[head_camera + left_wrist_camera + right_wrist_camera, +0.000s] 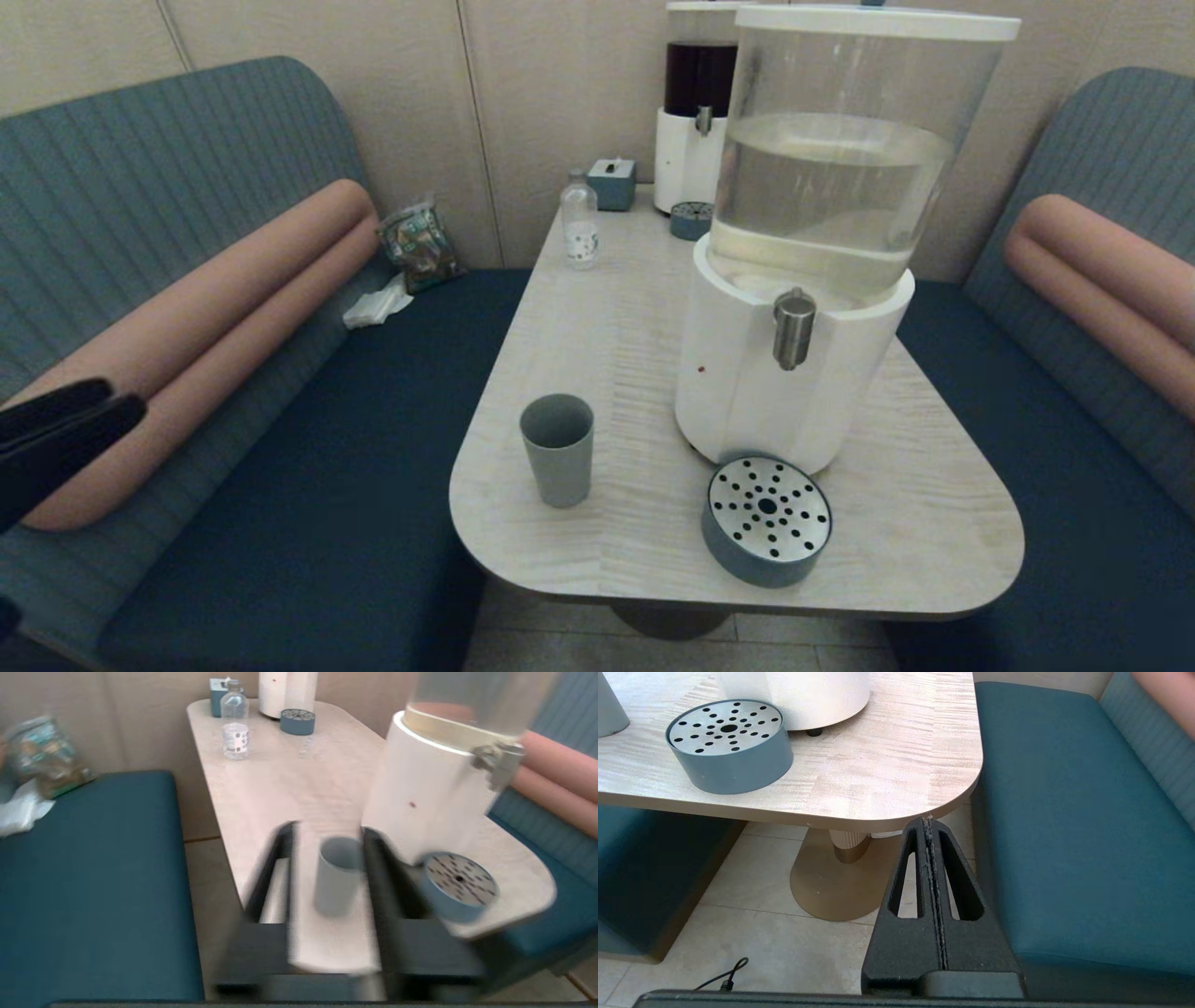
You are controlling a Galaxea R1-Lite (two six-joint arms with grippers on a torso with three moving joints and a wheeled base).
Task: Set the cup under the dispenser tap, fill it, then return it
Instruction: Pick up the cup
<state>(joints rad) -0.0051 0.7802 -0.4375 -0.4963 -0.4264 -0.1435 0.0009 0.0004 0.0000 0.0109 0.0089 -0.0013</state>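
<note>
**Cup on worktop, left tool apart from it**

Head view: cup [557, 450] upright on the worktop [616, 308] near its front left edge, beside the white dispenser base, left of the drip tray [766, 519]. Dispenser tap [794, 329] directly above the tray. Left tool [93, 411] at the far left over the bench seat, well apart from the cup.

Left wrist view: left tool [327, 833] spread wide; cup [337, 875] seen between its fingers, beyond the tips, untouched.

Right wrist view: right tool [928, 820] pressed closed, empty, below the worktop corner.
</note>
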